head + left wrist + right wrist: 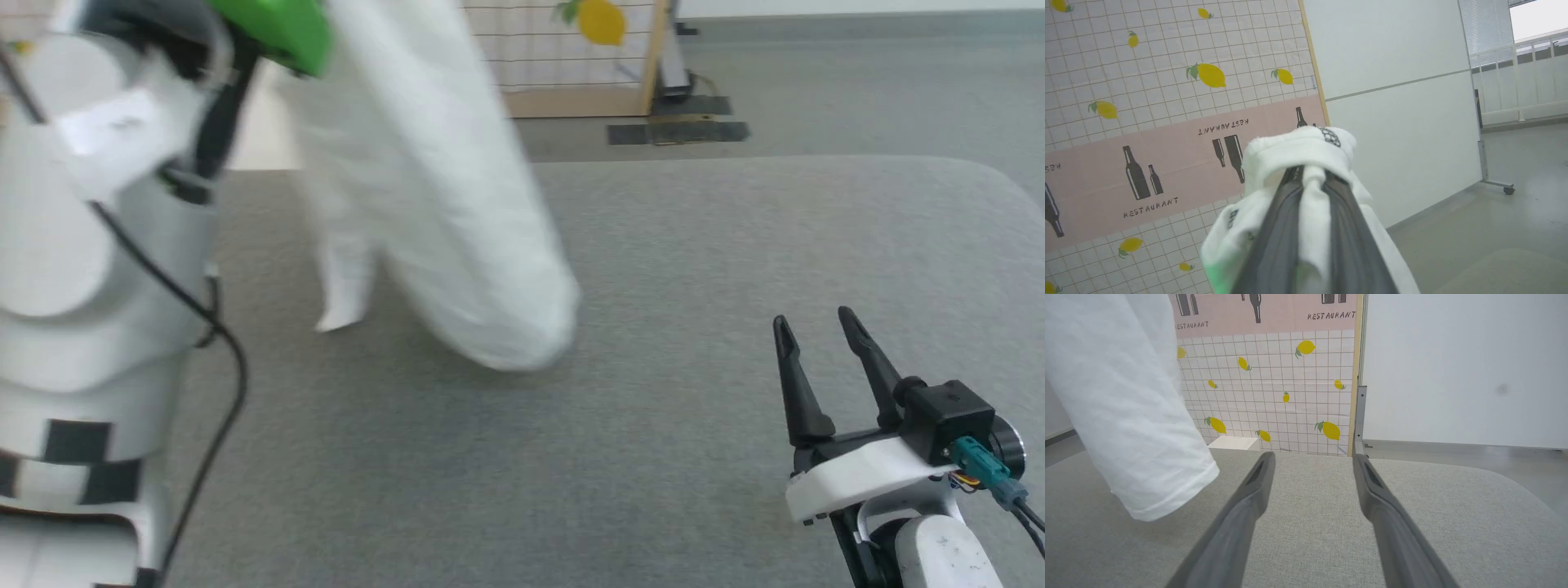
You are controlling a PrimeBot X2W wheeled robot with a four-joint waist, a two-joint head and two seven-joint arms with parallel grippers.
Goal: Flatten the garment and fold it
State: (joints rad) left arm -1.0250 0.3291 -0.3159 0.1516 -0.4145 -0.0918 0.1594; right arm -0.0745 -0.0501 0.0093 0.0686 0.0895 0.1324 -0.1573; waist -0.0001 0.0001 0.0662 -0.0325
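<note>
Garment hem perhaps just above table

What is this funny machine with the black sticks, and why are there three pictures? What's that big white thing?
It's a robot with two arms, each ending in a pincer with two long dark fingers. One picture comes from a camera on its head, looking down at a grey table. The other two come from cameras on its wrists, looking along the fingers. The white thing is a shirt it should fold. The left pincer is shut on the shirt and holds it up over the table. The right pincer is open, holding nothing.
</note>
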